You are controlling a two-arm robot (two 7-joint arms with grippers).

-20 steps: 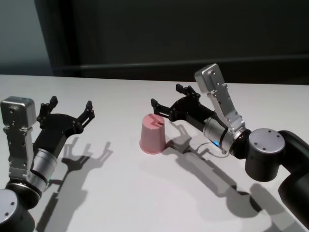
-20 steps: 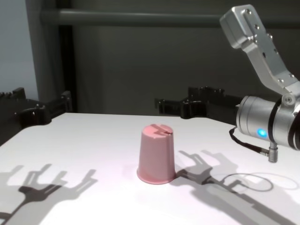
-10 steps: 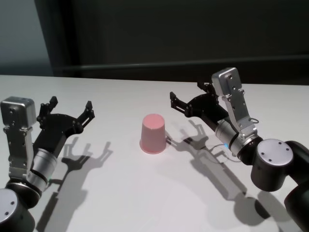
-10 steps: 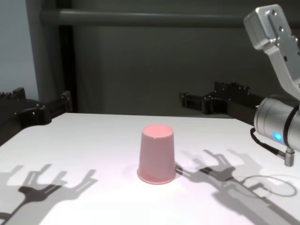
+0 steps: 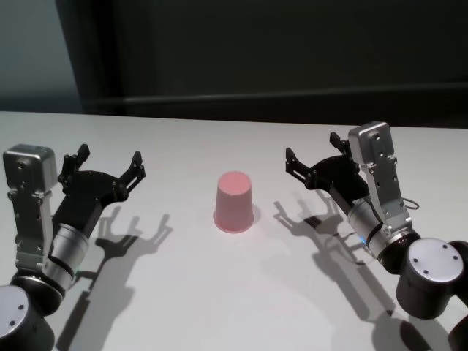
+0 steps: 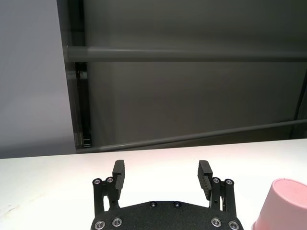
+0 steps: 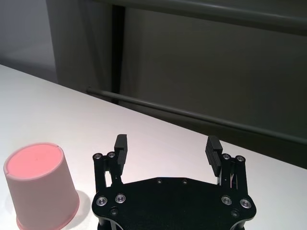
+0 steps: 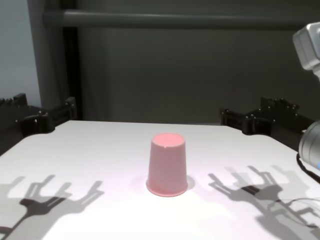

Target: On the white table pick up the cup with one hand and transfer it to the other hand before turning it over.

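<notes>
The small pink plastic tumbler stands upside down, rim on the broad matte white worktop, about midway between the two arms and touched by neither. Nearest the robot on its left, the black multi-fingered left gripper hovers above the worktop, its fingers spread wide and holding nothing. On the other side the black right gripper, on the silver blue-lit arm, is likewise fully open and empty, well apart from the tumbler.

The risks I judge from here: the tumbler is light and tapered, so a finger arriving off-centre could tip it or push it across the smooth worktop; a grasp high on the narrow base end could let it slip out downward; and at the handover, one hand releasing before the other has closed would drop it.

Compared with a second ago, the right gripper has drawn back from just beside the tumbler toward the robot's right; the tumbler and left gripper have not moved.
</notes>
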